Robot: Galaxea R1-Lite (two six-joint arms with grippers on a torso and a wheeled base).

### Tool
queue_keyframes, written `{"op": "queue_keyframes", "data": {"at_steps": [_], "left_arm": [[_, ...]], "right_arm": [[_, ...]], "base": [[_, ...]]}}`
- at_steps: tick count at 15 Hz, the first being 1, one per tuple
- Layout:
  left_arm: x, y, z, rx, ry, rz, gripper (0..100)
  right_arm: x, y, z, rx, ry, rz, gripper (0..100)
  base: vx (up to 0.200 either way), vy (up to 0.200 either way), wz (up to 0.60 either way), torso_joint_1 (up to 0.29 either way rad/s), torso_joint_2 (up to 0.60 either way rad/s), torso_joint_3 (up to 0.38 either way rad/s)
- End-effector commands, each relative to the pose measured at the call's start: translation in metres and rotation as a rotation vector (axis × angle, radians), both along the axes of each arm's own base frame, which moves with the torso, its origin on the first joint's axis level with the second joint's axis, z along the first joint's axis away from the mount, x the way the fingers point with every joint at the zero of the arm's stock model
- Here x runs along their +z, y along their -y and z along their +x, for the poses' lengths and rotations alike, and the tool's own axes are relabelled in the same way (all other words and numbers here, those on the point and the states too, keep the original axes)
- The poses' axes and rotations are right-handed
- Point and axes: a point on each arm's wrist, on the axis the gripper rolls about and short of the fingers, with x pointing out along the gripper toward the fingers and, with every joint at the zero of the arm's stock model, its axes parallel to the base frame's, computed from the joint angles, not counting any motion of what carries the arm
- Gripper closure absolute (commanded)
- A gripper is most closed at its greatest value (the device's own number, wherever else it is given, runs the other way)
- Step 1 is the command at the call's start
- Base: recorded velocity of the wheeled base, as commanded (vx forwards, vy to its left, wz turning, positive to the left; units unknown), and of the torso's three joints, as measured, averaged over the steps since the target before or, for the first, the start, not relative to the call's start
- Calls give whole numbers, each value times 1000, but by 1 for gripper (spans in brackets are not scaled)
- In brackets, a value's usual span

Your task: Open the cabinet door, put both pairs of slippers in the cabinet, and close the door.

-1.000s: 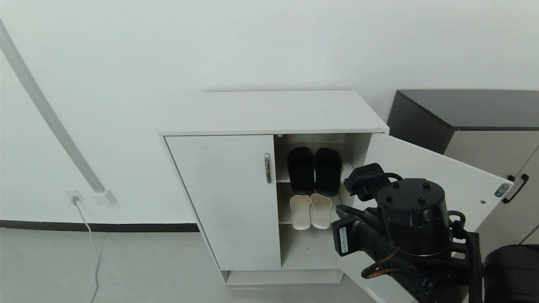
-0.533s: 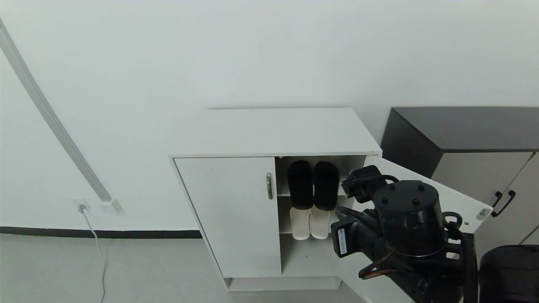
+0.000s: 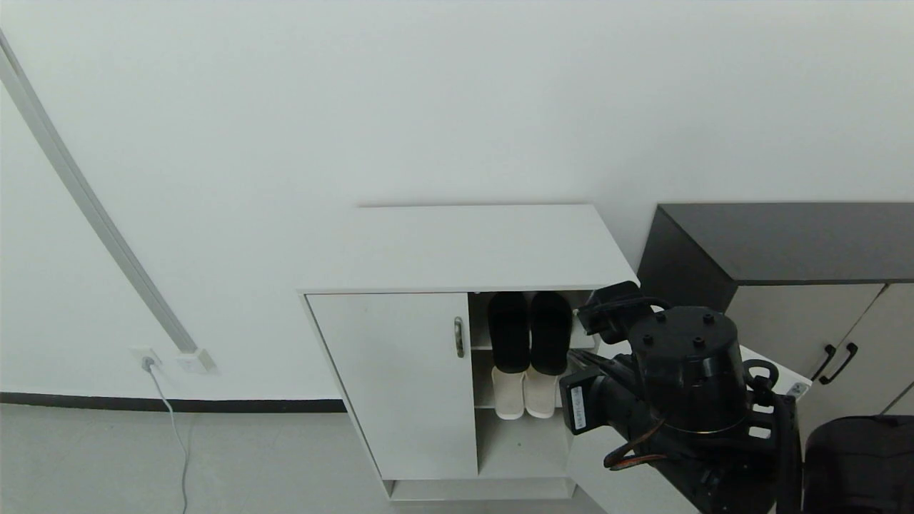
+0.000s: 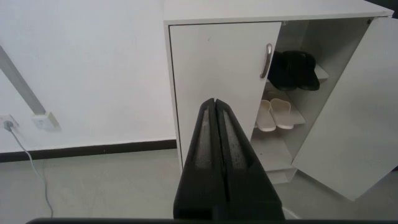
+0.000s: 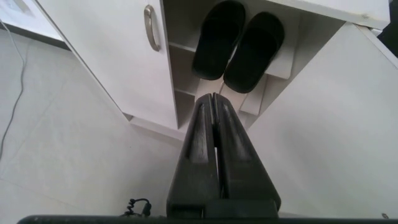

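The white cabinet (image 3: 464, 243) has its left door shut and its right door (image 3: 614, 475) swung open. A black pair of slippers (image 3: 530, 332) lies on the upper shelf, a white pair (image 3: 525, 392) on the shelf below. My right arm hangs in front of the open door's inner face. My right gripper (image 5: 213, 98) is shut with nothing in it and points at the black slippers (image 5: 239, 46), well short of them. My left gripper (image 4: 214, 102) is also shut and empty. It is held back from the shut left door (image 4: 217, 68), with the white slippers (image 4: 277, 115) off to one side.
A dark-topped cabinet (image 3: 785, 243) stands right beside the open door. A wall socket with a cable (image 3: 146, 360) is at the far left, under a slanted conduit (image 3: 93, 207). Bare grey floor (image 3: 214, 464) lies in front of the cabinet.
The head camera has moved: the cabinet now shows lower and smaller. The open door looks a little narrower than before. The right arm keeps its place in front of it.
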Motion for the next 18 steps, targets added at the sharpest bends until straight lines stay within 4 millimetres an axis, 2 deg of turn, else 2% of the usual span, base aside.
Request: {"op": "queue_keyframes", "data": {"at_steps": [1, 4, 12, 18], "left_arm": [[0, 0, 0, 0, -2, 1, 100], [0, 0, 0, 0, -2, 1, 100], [0, 0, 0, 0, -2, 1, 100], [0, 0, 0, 0, -2, 1, 100]], "right_arm": [[-2, -1, 0, 1, -3, -4, 100], [-2, -1, 0, 2, -3, -4, 100], [-3, 2, 7, -20, -2, -3, 100], [-8, 3, 19, -44, 22, -5, 100]], "base": [[0, 0, 0, 0, 0, 0], [0, 0, 0, 0, 0, 0], [0, 0, -600, 4, 3, 2], [0, 0, 0, 0, 0, 0]]}}
